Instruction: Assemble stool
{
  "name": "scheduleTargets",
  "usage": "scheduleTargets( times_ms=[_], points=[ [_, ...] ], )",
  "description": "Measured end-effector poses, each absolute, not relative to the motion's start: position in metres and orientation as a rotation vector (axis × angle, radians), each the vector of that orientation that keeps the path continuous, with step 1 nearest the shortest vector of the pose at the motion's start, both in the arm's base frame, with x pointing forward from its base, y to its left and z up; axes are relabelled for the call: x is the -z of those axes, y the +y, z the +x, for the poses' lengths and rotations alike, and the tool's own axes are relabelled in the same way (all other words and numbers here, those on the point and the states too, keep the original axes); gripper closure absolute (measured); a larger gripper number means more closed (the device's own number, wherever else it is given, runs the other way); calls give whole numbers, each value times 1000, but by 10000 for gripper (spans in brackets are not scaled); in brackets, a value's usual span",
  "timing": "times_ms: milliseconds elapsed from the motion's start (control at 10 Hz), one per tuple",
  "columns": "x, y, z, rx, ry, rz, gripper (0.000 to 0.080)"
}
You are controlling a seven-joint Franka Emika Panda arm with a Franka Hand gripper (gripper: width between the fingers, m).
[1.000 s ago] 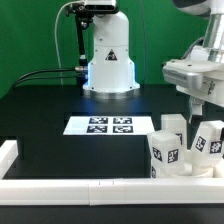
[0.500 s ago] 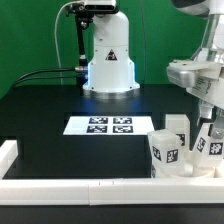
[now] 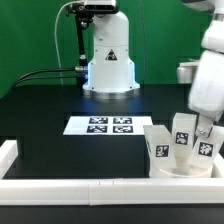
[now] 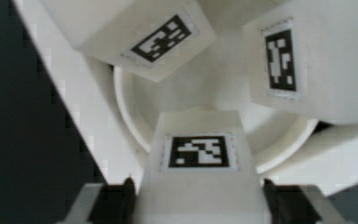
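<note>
Jaws [image 4: 197,198] stand apart on either side of a tagged white leg [image 4: 201,152]; they pinch it. That leg stands on the round seat [image 3: 178,170] with two others, near the worktop's [image 3: 40,115] exterior-view right.

the two-finger gripper [image 3: 205,130] is above the tagged white block legs [image 3: 183,135], its jaws closed on one.

We see the exterior view face the arm's base across the table [image 3: 40,115], legs [image 3: 160,142] lower right. Our wrist view looks closely at those same tagged legs [image 4: 201,150].
</note>
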State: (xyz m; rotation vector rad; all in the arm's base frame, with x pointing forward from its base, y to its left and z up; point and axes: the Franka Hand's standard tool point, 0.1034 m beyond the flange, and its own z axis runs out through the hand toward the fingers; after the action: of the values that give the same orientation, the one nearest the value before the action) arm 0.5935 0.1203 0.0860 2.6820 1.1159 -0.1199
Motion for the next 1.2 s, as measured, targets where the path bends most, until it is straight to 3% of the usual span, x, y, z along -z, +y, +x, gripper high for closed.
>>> scheduleTargets(
  times_ms=[500,800,1200],
  points=[
    [-86,121,593,68,620,2839,464],
    [-87,115,583,214,-152,3037,464],
    [-85,113,586,212,-555,2997,464]
  ],
)
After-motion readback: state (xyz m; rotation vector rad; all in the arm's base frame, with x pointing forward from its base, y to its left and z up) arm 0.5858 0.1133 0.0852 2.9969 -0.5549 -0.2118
